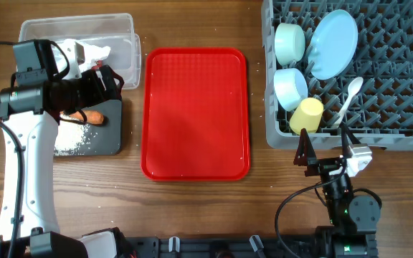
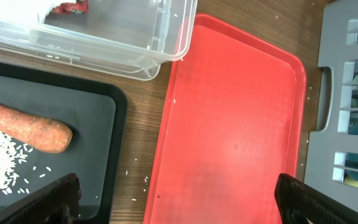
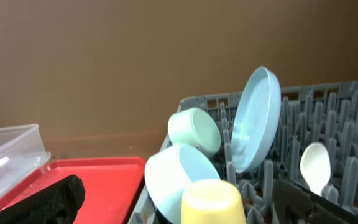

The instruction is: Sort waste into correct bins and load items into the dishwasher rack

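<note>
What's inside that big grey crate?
The grey crate holds a blue plate, two mint bowls, a yellow cup and a white spoon. Its floor beneath them is partly hidden.

A robotics lab bench — wooden table (image 1: 192, 208), cabled robot arms (image 1: 27, 172), dishwasher rack (image 1: 407, 136).

My overhead camera looks straight down on the whole desk (image 1: 192, 208). My left wrist camera hangs just left of the red serving tray (image 2: 229, 124), facing down. My right one sits low, looking level at the dishwasher rack (image 3: 353, 130). All three share that tray.
</note>
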Tool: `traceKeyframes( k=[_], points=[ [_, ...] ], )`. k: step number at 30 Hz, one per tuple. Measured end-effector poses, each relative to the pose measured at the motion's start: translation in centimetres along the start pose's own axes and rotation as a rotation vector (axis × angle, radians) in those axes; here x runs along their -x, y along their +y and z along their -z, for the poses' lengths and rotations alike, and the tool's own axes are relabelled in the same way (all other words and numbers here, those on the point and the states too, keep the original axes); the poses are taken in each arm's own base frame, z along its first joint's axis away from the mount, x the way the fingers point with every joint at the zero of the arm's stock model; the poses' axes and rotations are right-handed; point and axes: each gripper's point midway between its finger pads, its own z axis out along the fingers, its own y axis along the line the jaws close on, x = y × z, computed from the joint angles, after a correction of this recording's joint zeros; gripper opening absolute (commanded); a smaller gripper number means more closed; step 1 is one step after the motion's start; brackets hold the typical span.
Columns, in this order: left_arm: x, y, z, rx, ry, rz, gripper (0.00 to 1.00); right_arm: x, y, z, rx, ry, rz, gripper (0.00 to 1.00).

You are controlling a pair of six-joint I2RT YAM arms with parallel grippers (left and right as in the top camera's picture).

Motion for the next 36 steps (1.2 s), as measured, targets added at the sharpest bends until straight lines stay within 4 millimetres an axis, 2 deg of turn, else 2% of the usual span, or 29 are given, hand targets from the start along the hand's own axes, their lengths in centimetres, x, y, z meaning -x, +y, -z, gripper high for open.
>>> traceKeyframes(
  k=[2, 4, 5, 31, 33, 36],
  points=[
    [0.0, 0.0, 0.0, 0.000, 0.000, 0.000, 1.00, -1.0, -0.2, 0.0, -0.006, 0.040, -0.006, 1.00],
    [0.0, 0.0, 0.0, 0.000, 0.000, 0.000, 1.00, -2.8, -0.4, 0.2, -0.019, 0.110, -0.029, 1.00],
    [0.0, 0.0, 0.0, 0.000, 0.000, 0.000, 1.00, -2.9, -0.4, 0.2, -0.020, 0.115, -0.036, 1.00],
    [0.0, 0.0, 0.0, 0.000, -0.001, 0.000, 1.00, -2.9, -0.4, 0.2, -0.021, 0.115, -0.059, 1.00],
    [0.2, 0.1, 0.6, 0.015, -0.021, -0.006, 1.00, -2.9, -0.4, 0.2, -0.021, 0.115, -0.059, 1.00],
    [0.6, -0.3, 2.6, 0.030, -0.084, -0.027, 1.00, -2.9, -0.4, 0.2, -0.021, 0.115, -0.059, 1.00]
  ],
)
